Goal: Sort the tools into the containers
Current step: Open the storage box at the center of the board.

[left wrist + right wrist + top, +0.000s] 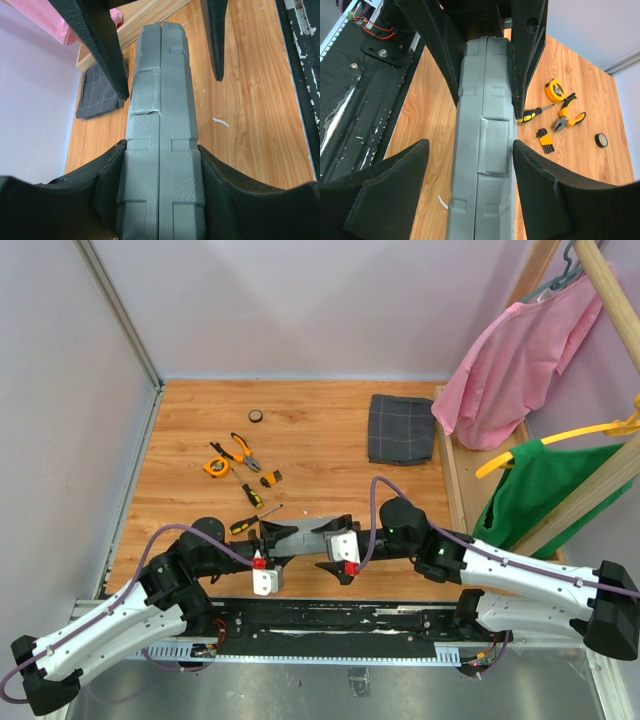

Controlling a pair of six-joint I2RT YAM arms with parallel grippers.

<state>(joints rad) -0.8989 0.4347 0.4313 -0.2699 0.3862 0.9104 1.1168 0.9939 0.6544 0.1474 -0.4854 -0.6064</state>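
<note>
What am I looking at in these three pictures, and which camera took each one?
Two robot arms are bolted to a wooden table. The wide picture looks down from above; the other two come from cameras on the wrists, showing their own black fingers. A closed grey tool case is on edge between them: the left gripper clamps it, the right gripper straddles it with open jaws. Beyond lie a tape measure, pliers, screwdrivers, hex keys, a tape roll and a folded cloth.

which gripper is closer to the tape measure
left. left gripper grips the case end nearest the tape measure; right gripper straddles the far end, open
</note>
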